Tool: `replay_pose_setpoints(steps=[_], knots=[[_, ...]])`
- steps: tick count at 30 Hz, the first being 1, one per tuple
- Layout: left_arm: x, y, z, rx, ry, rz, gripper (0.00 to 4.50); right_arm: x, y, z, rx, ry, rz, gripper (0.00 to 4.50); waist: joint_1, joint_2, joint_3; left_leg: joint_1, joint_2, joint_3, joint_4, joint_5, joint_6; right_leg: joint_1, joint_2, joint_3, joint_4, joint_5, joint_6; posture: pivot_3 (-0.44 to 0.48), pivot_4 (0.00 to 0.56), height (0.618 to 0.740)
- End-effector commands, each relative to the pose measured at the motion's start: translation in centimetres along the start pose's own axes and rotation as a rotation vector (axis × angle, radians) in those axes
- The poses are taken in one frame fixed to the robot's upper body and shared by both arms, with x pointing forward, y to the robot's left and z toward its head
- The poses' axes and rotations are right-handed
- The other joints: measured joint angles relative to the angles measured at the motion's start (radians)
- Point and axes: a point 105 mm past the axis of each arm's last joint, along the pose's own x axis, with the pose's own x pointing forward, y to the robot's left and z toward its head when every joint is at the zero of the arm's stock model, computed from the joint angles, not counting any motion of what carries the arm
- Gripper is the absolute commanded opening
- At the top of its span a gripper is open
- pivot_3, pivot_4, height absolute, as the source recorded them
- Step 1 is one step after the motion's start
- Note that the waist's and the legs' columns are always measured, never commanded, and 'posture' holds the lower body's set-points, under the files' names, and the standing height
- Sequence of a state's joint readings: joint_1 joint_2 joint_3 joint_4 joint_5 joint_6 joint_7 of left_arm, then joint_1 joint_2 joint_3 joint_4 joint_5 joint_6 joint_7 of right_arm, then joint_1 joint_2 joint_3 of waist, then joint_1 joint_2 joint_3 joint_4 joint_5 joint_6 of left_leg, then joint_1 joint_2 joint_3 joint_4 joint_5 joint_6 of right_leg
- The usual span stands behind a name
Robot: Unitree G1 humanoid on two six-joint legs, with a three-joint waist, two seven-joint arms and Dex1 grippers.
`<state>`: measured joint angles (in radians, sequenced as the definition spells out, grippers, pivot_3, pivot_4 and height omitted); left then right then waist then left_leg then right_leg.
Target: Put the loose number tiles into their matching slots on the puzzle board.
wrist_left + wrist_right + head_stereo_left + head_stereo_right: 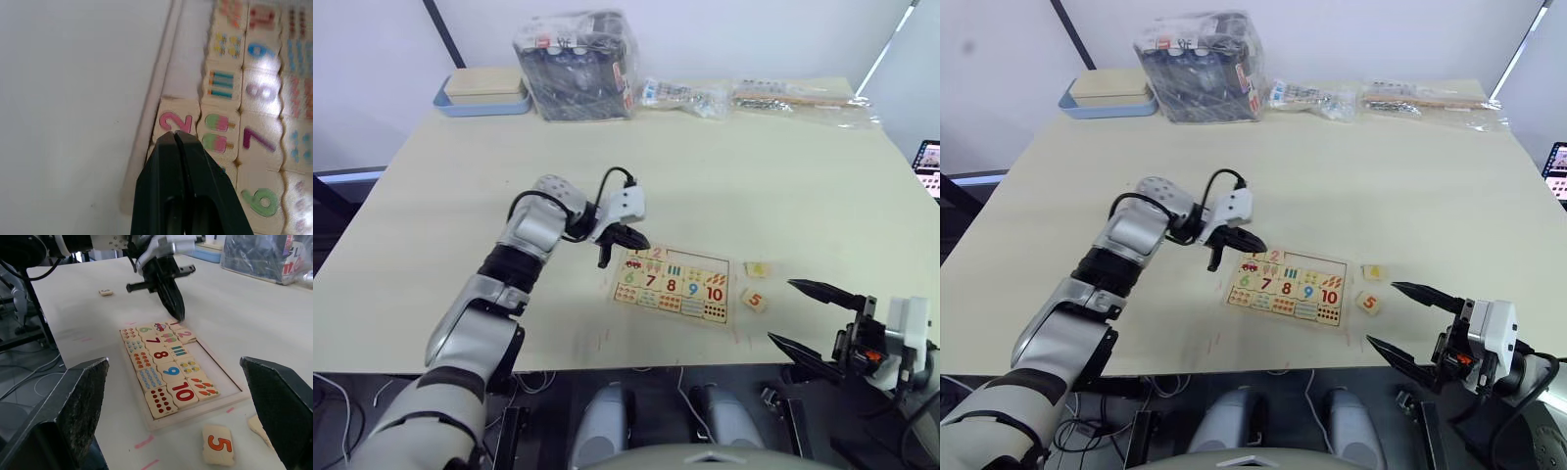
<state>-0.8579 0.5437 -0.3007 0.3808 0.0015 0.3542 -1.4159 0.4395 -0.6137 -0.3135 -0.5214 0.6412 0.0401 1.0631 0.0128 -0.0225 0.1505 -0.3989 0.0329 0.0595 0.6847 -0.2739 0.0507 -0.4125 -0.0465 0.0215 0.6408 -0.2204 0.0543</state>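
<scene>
Two black fingers of my left gripper (176,139) are pressed together, tips at the 2 tile (175,122), which lies tilted in the top row of the puzzle board (732,315) (whether it is fully seated I cannot tell). My right gripper (1398,318) hangs spread wide at the table's (460,196) near edge. Near it, just off the board's right side, lie the 5 tile (754,301) and another loose tile (757,268), its face unclear.

1. Left arm (514,259): silver-grey shells, black joints, a looping black cable.
2. Left gripper (625,238): white housing, tapered black fingers.
3. Right gripper (1408,320): white block, pointed black fingers.
</scene>
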Motion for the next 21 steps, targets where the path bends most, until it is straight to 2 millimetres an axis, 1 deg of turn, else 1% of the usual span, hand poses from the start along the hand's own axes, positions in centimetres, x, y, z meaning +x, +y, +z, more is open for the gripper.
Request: replay_pose_setpoints(steps=[1,4,9,11,14,18,20,21], knots=[[-2.0,-0.5,1.8,-0.031,-0.129,0.057,0.05,-0.1,0.0,1.0,-0.032,-0.022,0.011,4.5,-0.001,0.0,0.0,0.0,0.0,0.0,0.0,0.0,0.0,0.0,0.0,0.0,0.0,0.0,0.0,0.0,0.15,0.74],[-4.2,-1.3,1.2,-0.142,-0.227,0.177,0.05,0.2,-0.4,1.1,-0.033,-0.026,0.019,4.5,-0.002,0.0,0.0,0.001,0.004,0.001,0.0,0.0,0.0,0.0,0.0,0.001,0.0,0.0,0.0,0.0,0.15,0.74],[-6.7,-2.3,-0.4,-0.266,-0.303,0.389,0.05,-0.1,-1.0,1.1,-0.025,-0.029,0.025,4.5,0.002,0.0,0.0,0.001,0.005,0.0,0.0,0.0,0.0,0.0,0.0,0.0,0.001,0.0,0.0,0.0,0.15,0.74],[-7.8,-2.5,-0.3,-0.298,-0.38,0.485,0.05,-0.3,-1.2,1.1,-0.021,-0.031,0.029,4.5,0.005,0.0,0.0,0.001,0.004,0.0,0.0,0.0,0.0,0.001,-0.001,0.0,0.0,0.0,0.0,0.0,0.15,0.74],[-9.3,-3.1,-0.8,-0.326,-0.457,0.637,0.05,-0.6,-1.7,0.9,-0.017,-0.033,0.031,4.5,0.007,0.0,0.0,0.001,0.004,-0.001,0.0,0.0,0.0,0.002,-0.002,-0.001,0.0,-0.002,-0.003,0.0,0.15,0.74],[-11.4,-4.5,-2.2,-0.399,-0.529,0.793,0.05,-0.6,-2.1,0.9,-0.014,-0.037,0.034,4.5,0.0,0.0,-0.001,0.002,0.004,0.0,0.0,0.0,0.0,0.002,-0.002,-0.001,0.0,-0.002,-0.003,0.0,0.15,0.74],[-12.3,-5.7,-3.2,-0.431,-0.548,0.853,0.05,-0.8,-2.6,0.8,-0.005,-0.043,0.011,4.5,-0.001,0.0,-0.001,0.003,0.004,-0.001,-0.001,0.0,0.0,0.002,-0.002,-0.001,0.001,-0.002,-0.004,0.0,0.15,0.74],[-13.2,-6.2,-4.1,-0.461,-0.557,0.9,0.05,-0.8,-2.9,0.8,-0.005,-0.046,-0.004,4.5,-0.001,0.0,-0.001,0.003,0.005,0.0,-0.001,0.0,0.0,0.002,-0.002,-0.001,0.0,-0.002,-0.004,0.0,0.15,0.74]])
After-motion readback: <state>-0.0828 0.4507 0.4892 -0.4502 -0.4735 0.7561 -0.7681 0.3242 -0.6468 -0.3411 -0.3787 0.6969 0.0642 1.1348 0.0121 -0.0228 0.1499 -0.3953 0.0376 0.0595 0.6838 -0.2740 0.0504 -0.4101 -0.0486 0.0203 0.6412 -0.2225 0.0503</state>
